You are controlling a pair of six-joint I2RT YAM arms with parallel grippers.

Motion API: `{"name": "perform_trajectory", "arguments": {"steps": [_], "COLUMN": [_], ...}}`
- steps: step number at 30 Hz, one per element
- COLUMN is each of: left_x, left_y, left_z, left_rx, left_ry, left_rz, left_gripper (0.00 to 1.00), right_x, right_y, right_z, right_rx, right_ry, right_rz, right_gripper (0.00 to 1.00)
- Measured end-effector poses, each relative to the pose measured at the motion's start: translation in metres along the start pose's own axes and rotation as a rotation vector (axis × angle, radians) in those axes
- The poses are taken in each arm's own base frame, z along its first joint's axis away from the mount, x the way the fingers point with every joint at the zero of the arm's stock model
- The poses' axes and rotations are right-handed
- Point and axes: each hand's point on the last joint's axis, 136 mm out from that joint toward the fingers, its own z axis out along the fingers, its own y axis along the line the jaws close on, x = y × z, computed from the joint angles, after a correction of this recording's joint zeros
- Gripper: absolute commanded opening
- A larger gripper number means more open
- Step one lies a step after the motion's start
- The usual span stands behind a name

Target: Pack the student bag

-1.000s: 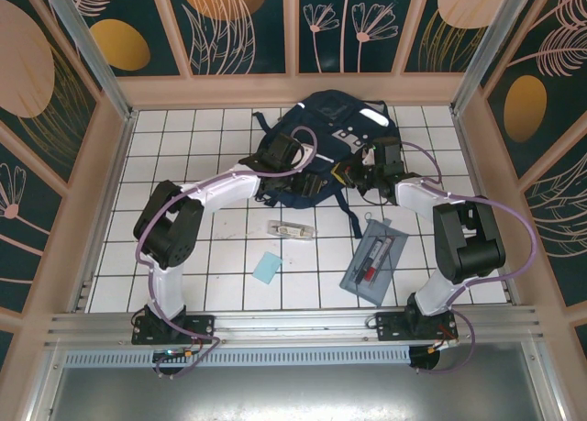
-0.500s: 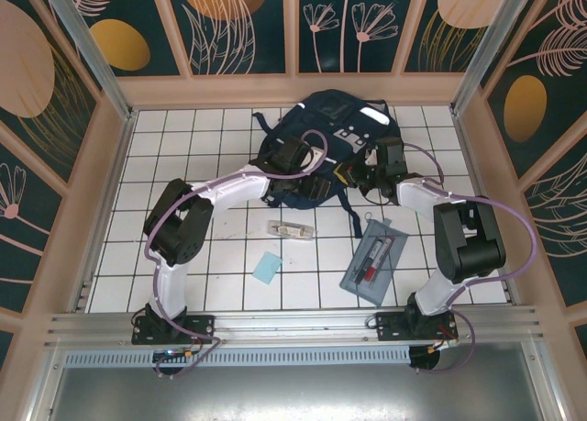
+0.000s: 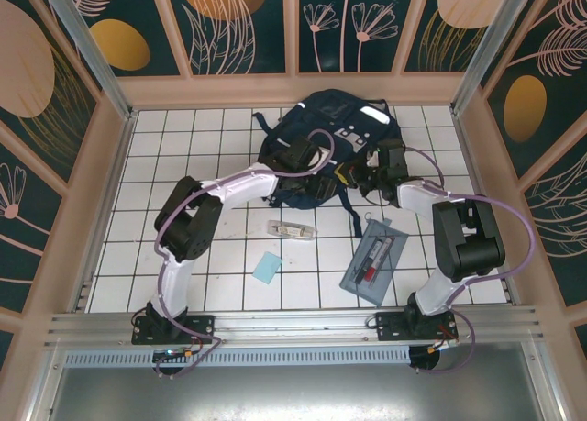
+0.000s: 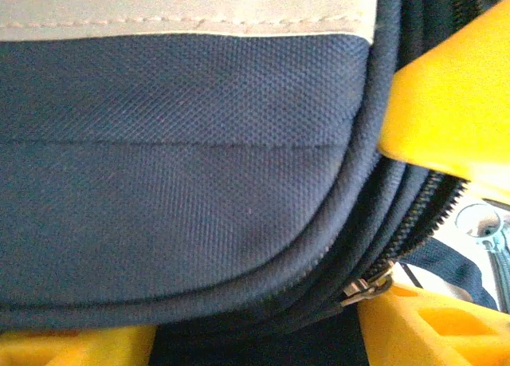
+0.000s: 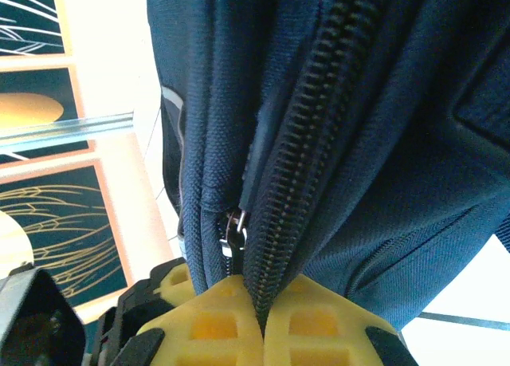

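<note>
Far middle of the white-tiled table (image 3: 183,164): student bag (image 3: 335,132), navy, lying flat, straps trailing toward the near side.

Left gripper (image 3: 307,173) down on the bag's near left part. Left wrist view: yellow pads (image 4: 446,87) spread well apart, navy fabric bulging between them, white reflective stripe (image 4: 183,15) along the top. Right gripper's finger against the piped seam at upper right, more yellow along the bottom edge under the fabric. Metal zipper pull (image 4: 365,286) just beside the lower right pad, not pinched. Touching the cloth, but cannot tell whether squeezing it.

Right gripper (image 3: 353,175) at the bag's near right edge, just beside the left one. Right wrist view: yellow pads (image 5: 215,318) pressed together, no gap visible, pinching the bag's zipper edge. Black zipper teeth (image 5: 311,143) running straight down into the seam between the pads, fabric hanging taut above. Small metal pull (image 5: 233,226) just above the left pad, beside the pinch, not clearly inside it.

Nearer on the table, apart from the bag: grey pencil case (image 3: 374,259) on the right, small clear item (image 3: 291,228) in the middle, light-blue square (image 3: 268,267) near it.
</note>
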Motion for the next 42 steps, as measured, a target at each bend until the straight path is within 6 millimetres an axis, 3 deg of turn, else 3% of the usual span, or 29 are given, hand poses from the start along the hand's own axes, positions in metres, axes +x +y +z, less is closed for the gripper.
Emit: {"name": "perform_trajectory", "arguments": {"steps": [2, 4, 6, 8, 16, 23, 27, 33, 34, 37, 38, 40, 42], "left_x": [0.001, 0.002, 0.001, 0.000, -0.006, -0.010, -0.023, -0.028, -0.028, -0.028, -0.028, -0.025, -0.022], "left_y": [-0.001, -0.001, -0.001, -0.003, -0.008, -0.014, -0.006, 0.002, 0.001, -0.010, -0.014, -0.021, -0.025], "left_z": [0.005, 0.006, 0.006, 0.005, -0.004, -0.028, -0.042, -0.046, -0.046, -0.046, -0.045, -0.043, -0.038], "left_rx": [-0.002, -0.010, -0.022, -0.019, -0.041, -0.001, -0.027, -0.041, -0.030, 0.029, 0.056, 0.102, 0.132], "left_ry": [0.005, 0.004, -0.002, -0.007, -0.053, -0.082, -0.122, -0.138, -0.137, -0.140, -0.140, -0.132, -0.119], "left_rz": [-0.004, -0.008, -0.009, -0.003, 0.044, 0.058, 0.050, 0.038, 0.038, 0.047, 0.048, 0.047, 0.043], "left_gripper": [0.62, 0.52, 0.22, 0.00, 0.00, 0.00, 0.00, 0.00, 0.04, 0.44, 0.50, 0.53, 0.52], "right_x": [-0.001, -0.001, -0.002, -0.003, -0.008, -0.007, -0.003, -0.002, -0.002, -0.002, -0.002, -0.001, -0.001], "right_y": [-0.004, -0.005, -0.002, 0.000, 0.000, 0.001, -0.006, -0.008, -0.007, -0.007, -0.007, -0.007, -0.009], "right_z": [-0.001, -0.002, -0.002, -0.003, -0.008, -0.011, -0.012, -0.012, -0.012, -0.012, -0.012, -0.012, -0.010], "right_rx": [-0.001, -0.010, -0.032, -0.044, -0.055, -0.008, 0.026, 0.034, 0.034, 0.031, 0.030, 0.028, 0.032], "right_ry": [-0.005, -0.005, -0.003, -0.002, 0.004, 0.022, 0.040, 0.046, 0.047, 0.050, 0.051, 0.057, 0.061], "right_rz": [0.014, 0.028, 0.036, 0.040, 0.017, -0.056, -0.074, -0.087, -0.088, -0.087, -0.087, -0.087, -0.085], "right_gripper": [0.00, 0.00, 0.00, 0.00, 0.00, 0.00, 0.00, 0.00, 0.00, 0.00, 0.00, 0.04, 0.23]}}
